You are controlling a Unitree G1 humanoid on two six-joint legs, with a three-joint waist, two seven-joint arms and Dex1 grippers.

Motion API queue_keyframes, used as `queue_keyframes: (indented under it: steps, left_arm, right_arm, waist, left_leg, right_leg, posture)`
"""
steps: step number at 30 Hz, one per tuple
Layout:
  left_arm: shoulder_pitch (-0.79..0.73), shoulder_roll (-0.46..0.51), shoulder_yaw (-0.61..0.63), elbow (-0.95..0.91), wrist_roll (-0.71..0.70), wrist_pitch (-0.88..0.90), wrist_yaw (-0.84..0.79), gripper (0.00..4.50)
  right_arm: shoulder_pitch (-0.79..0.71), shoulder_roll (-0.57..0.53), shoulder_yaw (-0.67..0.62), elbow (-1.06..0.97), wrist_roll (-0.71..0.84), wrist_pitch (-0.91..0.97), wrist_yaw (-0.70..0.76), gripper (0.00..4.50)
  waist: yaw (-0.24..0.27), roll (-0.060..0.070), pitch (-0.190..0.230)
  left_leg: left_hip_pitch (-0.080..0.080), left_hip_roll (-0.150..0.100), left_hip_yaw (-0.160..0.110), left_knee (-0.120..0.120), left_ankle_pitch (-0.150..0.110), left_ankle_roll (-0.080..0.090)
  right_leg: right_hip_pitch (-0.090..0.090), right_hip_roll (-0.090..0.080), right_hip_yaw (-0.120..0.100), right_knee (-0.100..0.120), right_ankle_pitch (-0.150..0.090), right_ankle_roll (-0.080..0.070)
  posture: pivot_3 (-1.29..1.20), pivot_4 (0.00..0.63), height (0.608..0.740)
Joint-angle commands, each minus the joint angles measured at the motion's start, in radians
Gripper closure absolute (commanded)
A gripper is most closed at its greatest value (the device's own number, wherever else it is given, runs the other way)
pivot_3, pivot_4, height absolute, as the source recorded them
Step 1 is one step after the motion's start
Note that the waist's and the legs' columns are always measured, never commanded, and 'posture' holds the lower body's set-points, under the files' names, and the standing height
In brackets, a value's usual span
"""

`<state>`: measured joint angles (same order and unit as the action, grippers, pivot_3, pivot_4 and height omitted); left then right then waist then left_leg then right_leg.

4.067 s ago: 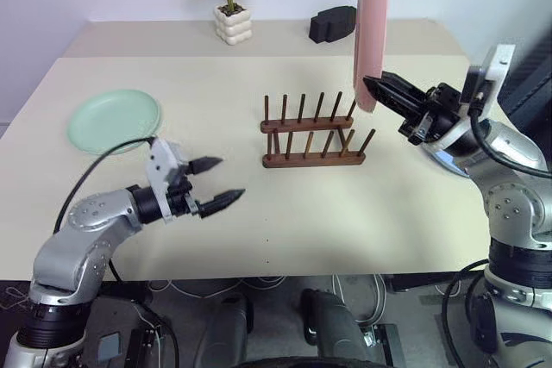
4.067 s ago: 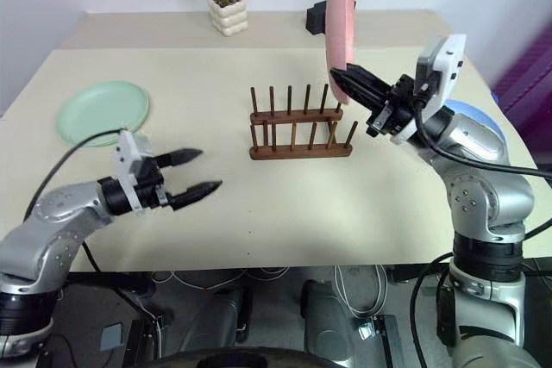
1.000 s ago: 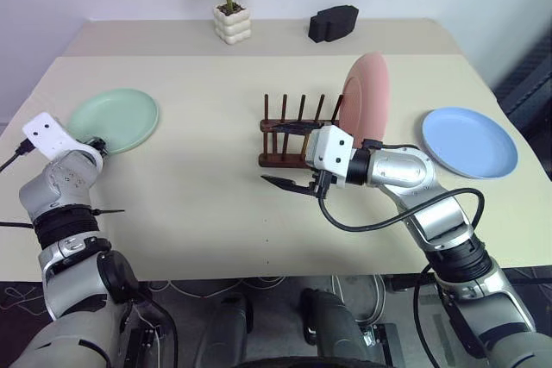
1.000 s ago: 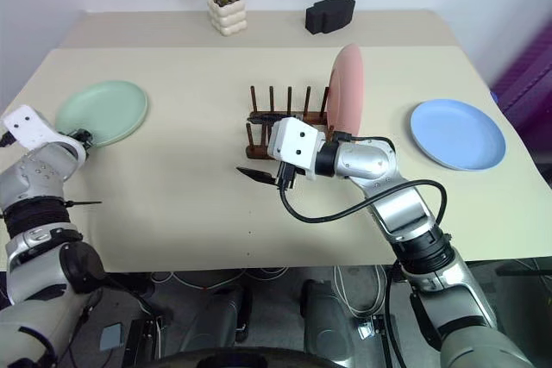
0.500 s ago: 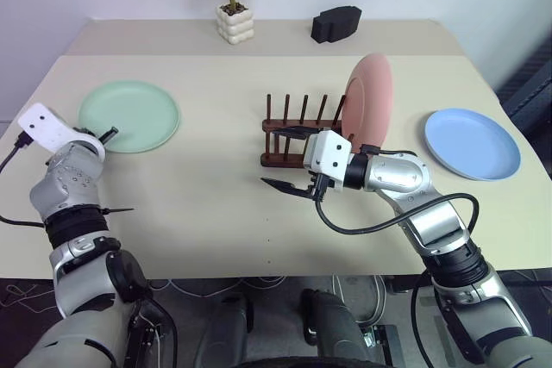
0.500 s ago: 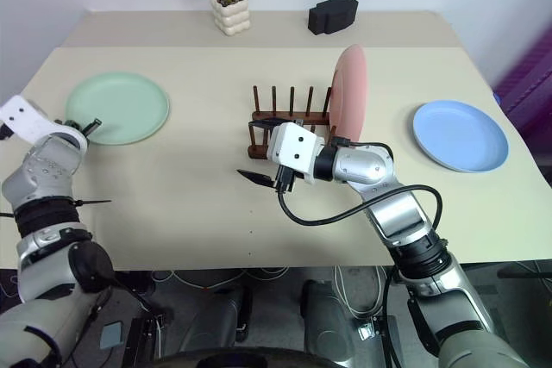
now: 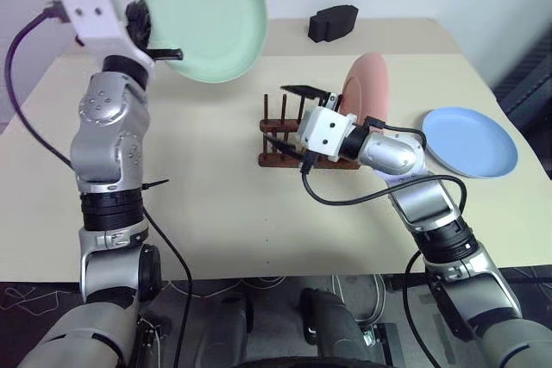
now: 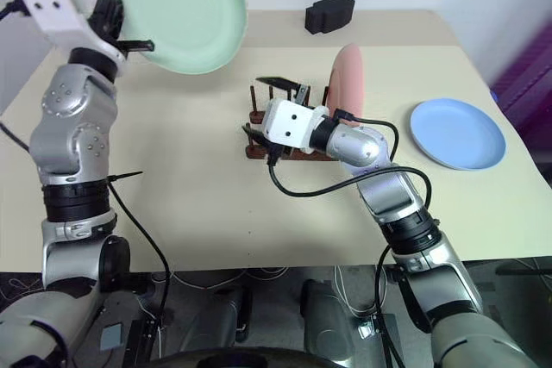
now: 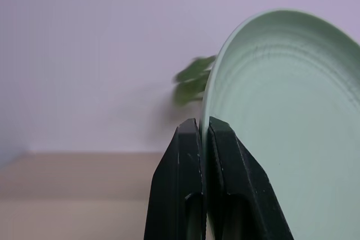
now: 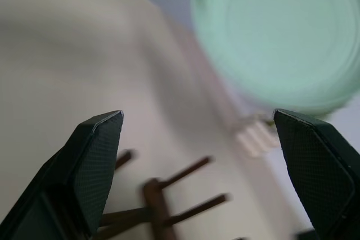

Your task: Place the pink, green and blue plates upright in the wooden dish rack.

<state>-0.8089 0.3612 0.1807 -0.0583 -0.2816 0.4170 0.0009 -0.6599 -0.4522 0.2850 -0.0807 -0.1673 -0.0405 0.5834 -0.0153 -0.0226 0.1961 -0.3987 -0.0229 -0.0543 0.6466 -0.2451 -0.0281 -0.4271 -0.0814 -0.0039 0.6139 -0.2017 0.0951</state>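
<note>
left wrist: left gripper [image 9: 203,139] pinches green plate [image 9: 287,133] rim | head: plate aloft at 11 o'clock of rack [image 7: 285,131], pink plate [image 7: 366,92] upright in it | right gripper [image 7: 289,118] spread

- Even, bright, diffuse light; soft shadows on the beige table [image 7: 216,178].
- Right wrist view: round mint-green plate [image 10: 281,32] and dark wooden rack pegs [image 10: 169,195] blurred.
- Left wrist background soft.
</note>
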Motion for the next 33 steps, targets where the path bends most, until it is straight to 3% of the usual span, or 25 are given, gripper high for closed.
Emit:
queue_keyframes:
  steps: [1, 19, 22, 29, 33]
  left_arm:
    - [-0.053, -0.021, -0.032, -0.090, 0.011, 0.037, 0.000, 4.47]
    - [-0.077, -0.081, -0.063, -0.302, -0.022, 0.338, -0.026, 4.47]
    - [-0.069, -0.079, -0.065, -0.314, -0.018, 0.359, -0.032, 4.50]
    - [-0.066, -0.086, -0.061, -0.317, -0.015, 0.374, -0.043, 4.50]
    - [-0.066, -0.088, -0.059, -0.313, -0.013, 0.373, -0.047, 4.50]
  right_arm:
    - [-0.048, 0.002, -0.002, 0.020, -0.108, -0.090, -0.085, 0.12]
    - [-0.070, 0.032, 0.029, 0.114, -0.269, -0.178, -0.158, 0.12]
    - [-0.073, 0.034, 0.030, 0.119, -0.272, -0.180, -0.159, 0.91]
    - [-0.075, 0.035, 0.026, 0.129, -0.282, -0.177, -0.161, 4.46]
    - [-0.076, 0.037, 0.024, 0.133, -0.286, -0.179, -0.162, 4.46]
  waist:
    - [0.001, 0.000, 0.000]
    - [0.001, 0.000, 0.000]
    - [0.001, 0.000, 0.000]
    - [0.001, 0.000, 0.000]
    - [0.001, 0.000, 0.000]
  left_leg:
    - [0.000, 0.000, 0.000, 0.000, 0.000, 0.000]
    - [-0.001, 0.000, 0.000, 0.000, 0.000, 0.000]
    - [-0.001, 0.000, 0.000, 0.000, 0.000, 0.000]
    - [-0.001, 0.000, 0.000, 0.000, 0.000, 0.000]
    - [-0.001, 0.000, 0.000, 0.000, 0.000, 0.000]
  right_leg:
    - [0.000, 0.000, 0.000, 0.000, 0.000, 0.000]
    - [0.000, 0.000, 0.000, 0.000, 0.000, 0.000]
    - [0.000, 0.000, 0.000, 0.000, 0.000, 0.000]
    - [0.000, 0.000, 0.000, 0.000, 0.000, 0.000]
    - [0.000, 0.000, 0.000, 0.000, 0.000, 0.000]
  posture:
    - [0.00, 0.150, 0.739]
    - [0.00, 0.150, 0.739]
    - [0.00, 0.150, 0.739]
    - [0.00, 0.150, 0.739]
    - [0.00, 0.150, 0.739]
